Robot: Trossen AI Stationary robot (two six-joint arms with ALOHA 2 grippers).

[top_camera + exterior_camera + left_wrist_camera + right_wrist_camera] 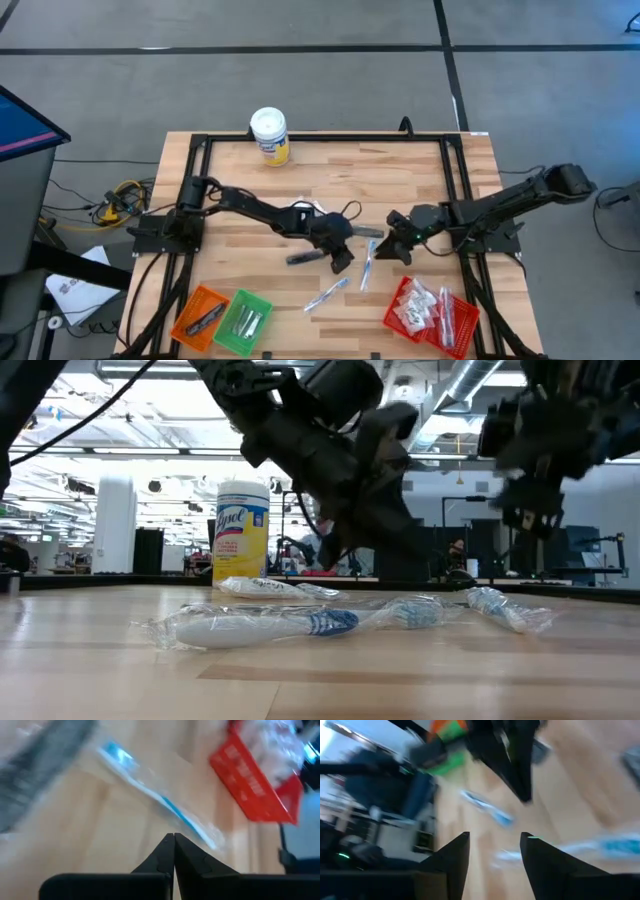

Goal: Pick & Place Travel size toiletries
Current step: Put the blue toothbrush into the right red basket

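The toiletries lie loose mid-table: a clear-wrapped blue-and-white toothbrush [367, 266] [160, 797], a second one [327, 293] [270, 626], a dark narrow item [303, 258], a silvery stick [366, 232] and a white sachet [306, 208]. My left gripper [342, 260] [173, 837] is shut and empty, hovering between the dark item and the nearer toothbrush. My right gripper [394, 236] [493, 840] is open and empty, just right of the silvery stick, above the table. More sachets and sticks fill the red basket [392, 318].
A yellow canister with a white lid [270, 135] [240, 530] stands at the far edge. The orange basket [186, 322] and the green basket [262, 310] sit at the near left, the red basket at the near right. A black frame [330, 138] borders the table.
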